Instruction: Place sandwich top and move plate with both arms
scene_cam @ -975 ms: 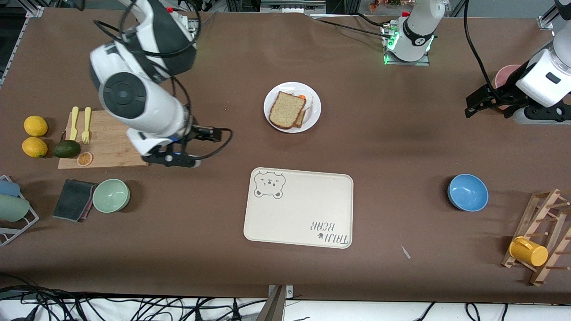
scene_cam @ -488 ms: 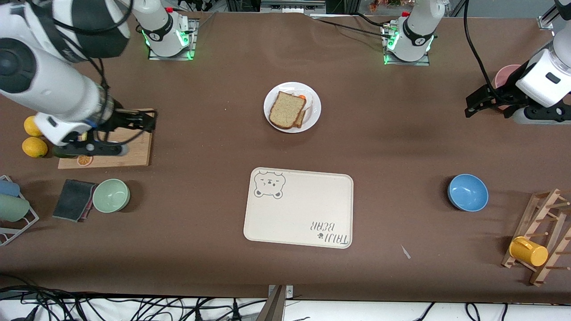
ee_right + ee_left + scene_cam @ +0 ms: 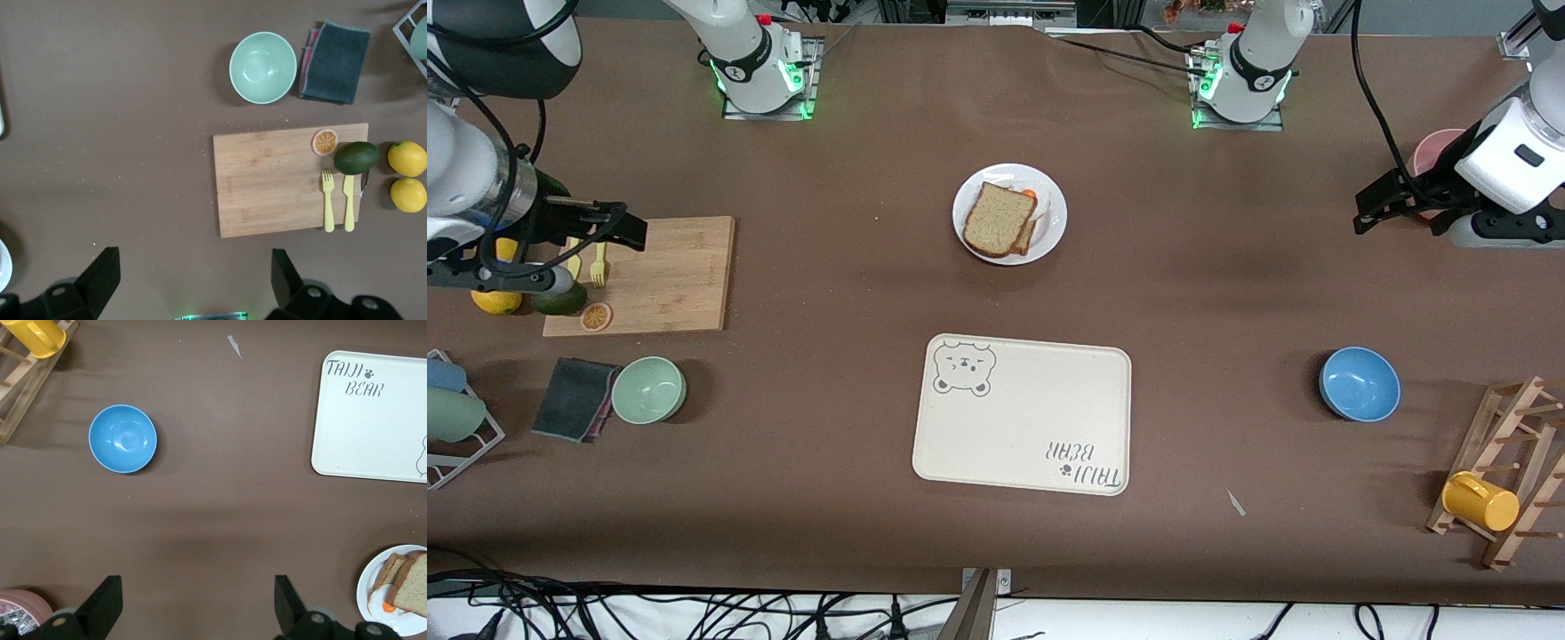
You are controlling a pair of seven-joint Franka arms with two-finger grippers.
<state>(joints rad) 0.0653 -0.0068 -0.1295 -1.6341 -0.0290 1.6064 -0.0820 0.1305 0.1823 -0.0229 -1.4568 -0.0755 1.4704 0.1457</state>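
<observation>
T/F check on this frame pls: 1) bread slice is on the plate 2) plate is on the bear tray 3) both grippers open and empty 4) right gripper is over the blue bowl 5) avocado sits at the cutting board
1) The sandwich top lies on the plate. True.
2) The plate sits on the tray. False: the plate is on the bare table, farther from the front camera than the tray, apart from it.
3) The left gripper and the right gripper are both open and hold nothing. True.
4) The right gripper is over the blue bowl. False: it is over the cutting board end of the table; the blue bowl is at the left arm's end.
5) The avocado rests at the cutting board's edge. True.
</observation>
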